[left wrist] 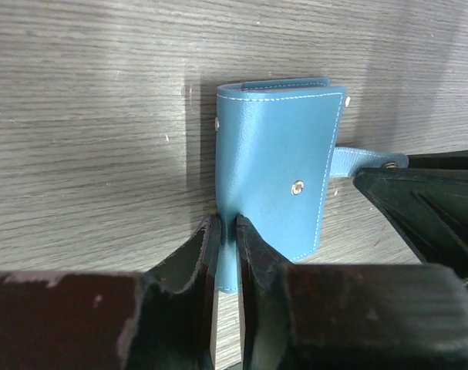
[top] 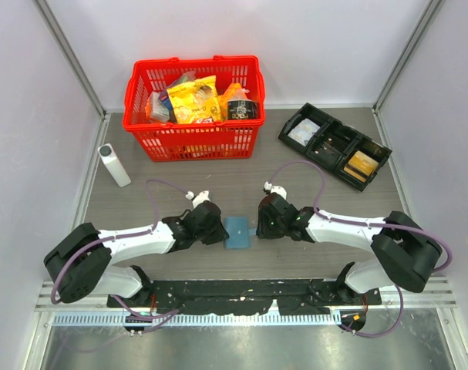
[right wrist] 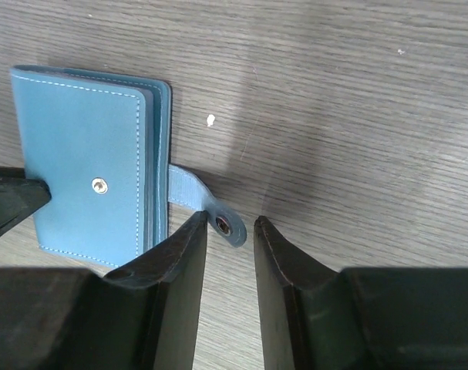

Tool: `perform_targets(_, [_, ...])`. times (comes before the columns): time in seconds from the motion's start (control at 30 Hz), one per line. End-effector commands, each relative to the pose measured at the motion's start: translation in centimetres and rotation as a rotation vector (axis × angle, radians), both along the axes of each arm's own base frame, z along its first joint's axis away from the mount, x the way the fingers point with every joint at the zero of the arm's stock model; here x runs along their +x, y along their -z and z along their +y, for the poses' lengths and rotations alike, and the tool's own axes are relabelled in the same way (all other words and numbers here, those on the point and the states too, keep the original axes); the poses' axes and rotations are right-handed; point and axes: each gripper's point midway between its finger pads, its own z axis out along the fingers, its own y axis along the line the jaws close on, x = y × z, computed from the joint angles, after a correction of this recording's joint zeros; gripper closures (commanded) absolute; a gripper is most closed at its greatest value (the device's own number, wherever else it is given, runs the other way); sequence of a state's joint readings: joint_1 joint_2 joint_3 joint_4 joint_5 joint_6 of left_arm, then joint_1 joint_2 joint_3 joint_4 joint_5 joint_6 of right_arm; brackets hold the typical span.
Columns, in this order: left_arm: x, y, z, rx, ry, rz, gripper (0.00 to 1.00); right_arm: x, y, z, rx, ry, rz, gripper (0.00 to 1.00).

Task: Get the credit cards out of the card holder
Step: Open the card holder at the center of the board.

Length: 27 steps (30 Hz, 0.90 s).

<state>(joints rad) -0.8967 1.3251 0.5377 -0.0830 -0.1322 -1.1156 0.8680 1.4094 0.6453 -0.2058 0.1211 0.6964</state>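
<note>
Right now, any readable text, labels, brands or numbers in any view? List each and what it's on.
Nothing legible in any view.
yellow packet in the red basket: print too small to read.
dark packet: label blurred.
Items in the black tray: too small to read.
card holder: plain, snap studs only, no text.

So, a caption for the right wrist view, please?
Right gripper, jaws open, flanks the loose strap of the closed card holder.

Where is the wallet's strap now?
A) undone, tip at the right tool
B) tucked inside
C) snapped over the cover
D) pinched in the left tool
A: the strap sticks out loose from the wallet, its snap end in the gap of the open right tool; the cover's stud is bare.
</note>
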Motion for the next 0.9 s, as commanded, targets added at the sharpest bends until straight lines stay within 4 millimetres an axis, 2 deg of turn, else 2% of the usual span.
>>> perform_targets(0.0, [0.8,-1.5,0.4,0.077,0.058,-0.071,0.81,1.3,-2.5,1.7,0.158,0.021,-0.048,0.62])
perform_targets(0.17, [1.2,-2.8,1.5,0.125,0.067,-0.117,0.56,1.4,-3.0,1.3,0.174,0.029,-0.061,0.55])
perform_targets(0.3, [1.4,-4.3,2.1,0.162,0.106,-0.161,0.36,1.3,-3.2,1.2,0.183,0.028,-0.064,0.53])
perform_targets(0.37, [1.3,-5.1,2.1,0.174,0.137,-0.183,0.29,1.4,-3.2,1.4,0.199,0.027,-0.063,0.53])
perform_targets(0.53, [0.4,-7.0,0.6,0.205,0.233,-0.245,0.27,1.3,-2.9,1.9,0.216,0.02,-0.051,0.54])
perform_targets(0.57, [0.2,-7.2,0.2,0.219,0.256,-0.259,0.23,1.4,-2.7,2.0,0.22,0.023,-0.05,0.54])
perform_targets(0.77, [-1.3,-7.3,-2.2,0.343,0.37,-0.328,0.22,1.9,-2.2,2.0,0.239,0.043,-0.054,0.6])
perform_targets(0.87, [-1.7,-6.9,-3.1,0.382,0.403,-0.333,0.23,1.7,-1.8,1.7,0.261,0.049,-0.024,0.69])
